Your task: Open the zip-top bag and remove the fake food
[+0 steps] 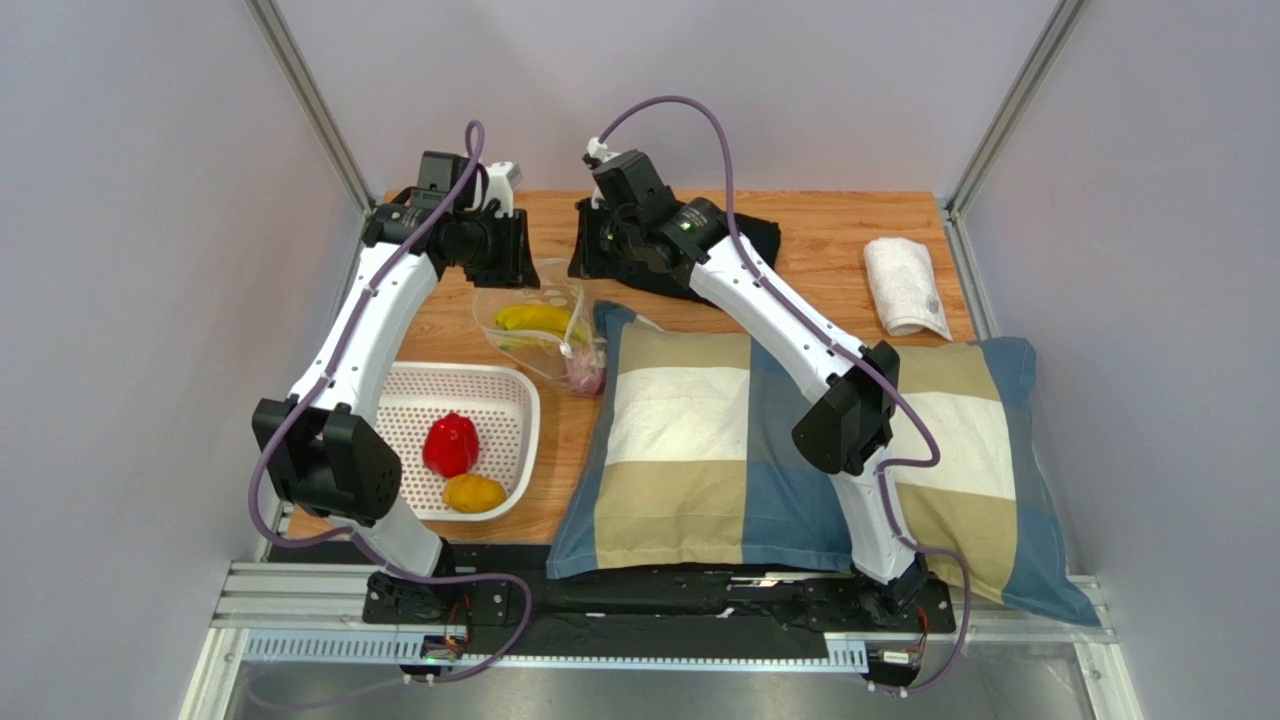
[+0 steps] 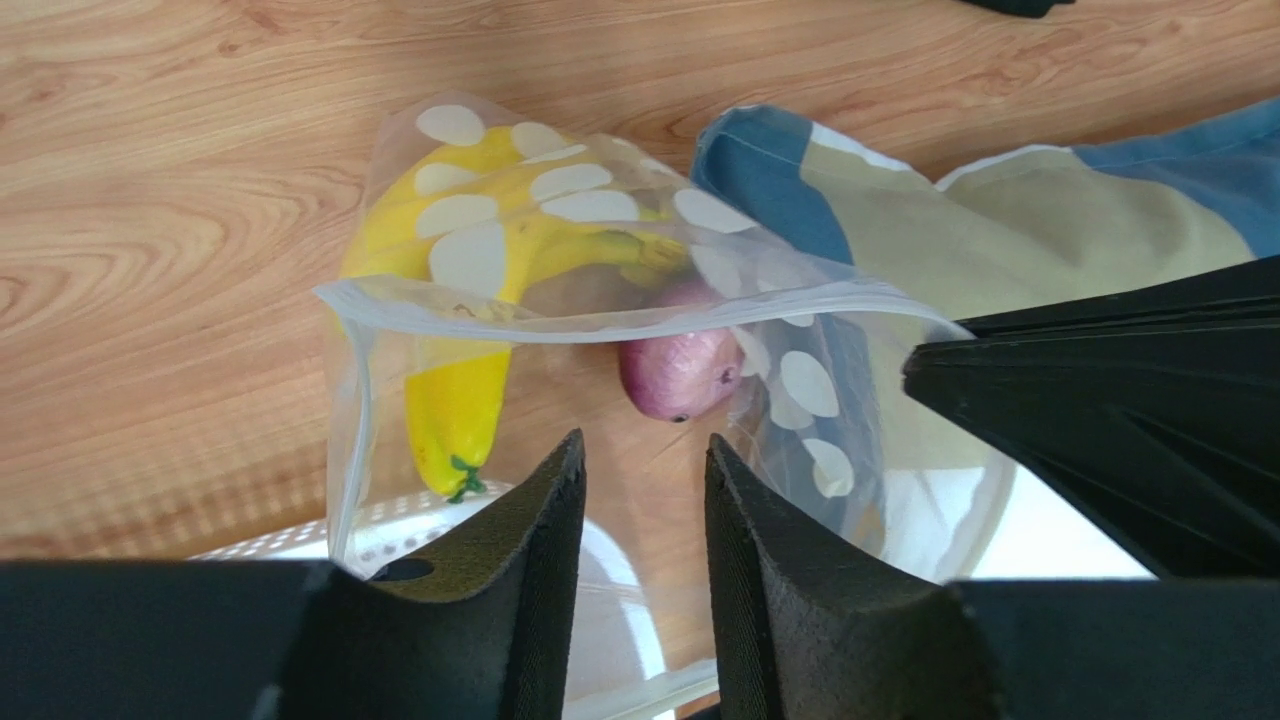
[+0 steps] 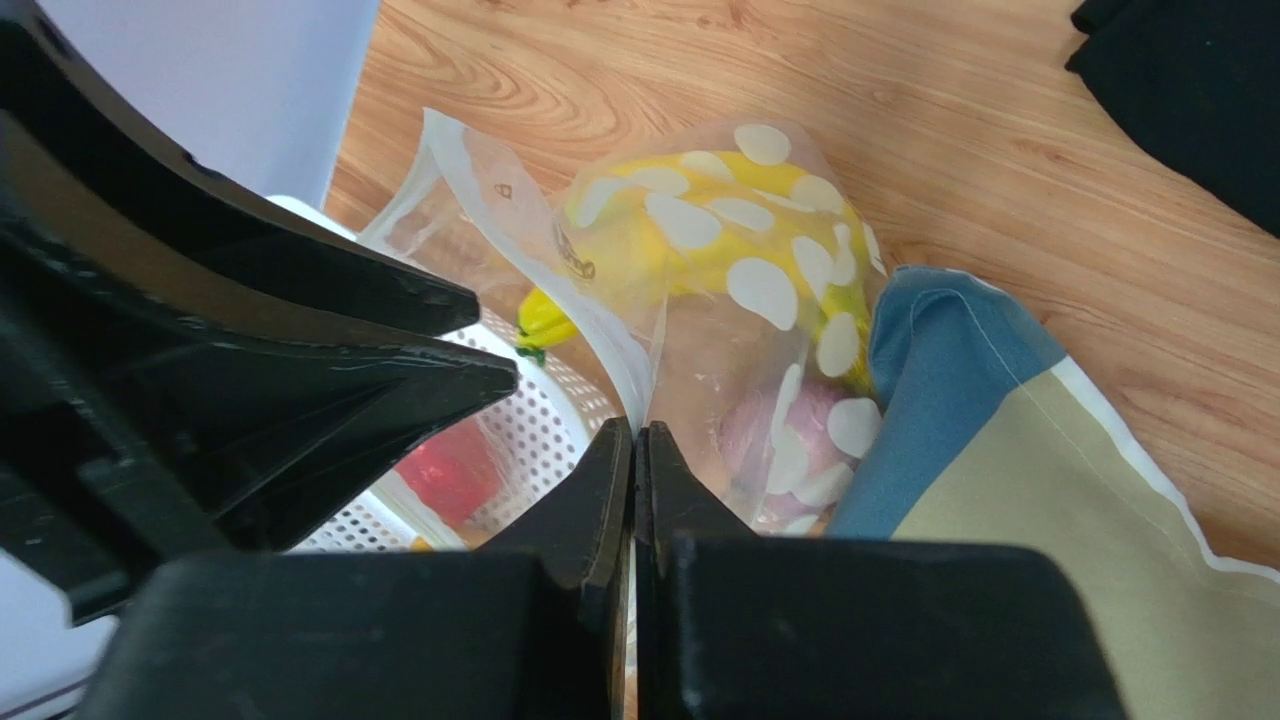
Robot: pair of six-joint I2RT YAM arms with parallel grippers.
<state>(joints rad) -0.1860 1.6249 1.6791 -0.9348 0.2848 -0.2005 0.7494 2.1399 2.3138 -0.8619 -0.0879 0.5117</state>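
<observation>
The zip-top bag (image 2: 781, 383), clear with whitish spots, is held up over the table with its mouth open. Inside lie a yellow banana bunch (image 2: 451, 390) and a purplish-pink onion (image 2: 679, 372). My left gripper (image 2: 643, 440) hangs at the bag's mouth, its jaws apart with nothing seen between them. My right gripper (image 3: 633, 435) is shut on the bag's edge (image 3: 624, 353). A red bell pepper (image 1: 449, 444) and an orange-yellow mango-like fruit (image 1: 473, 492) lie in the white perforated tray (image 1: 511, 393).
A large checked pillow (image 1: 706, 435) covers the table's middle and right, its corner touching the bag. A folded black cloth (image 1: 744, 240) lies behind the right arm. A rolled white towel (image 1: 906, 285) sits at the back right.
</observation>
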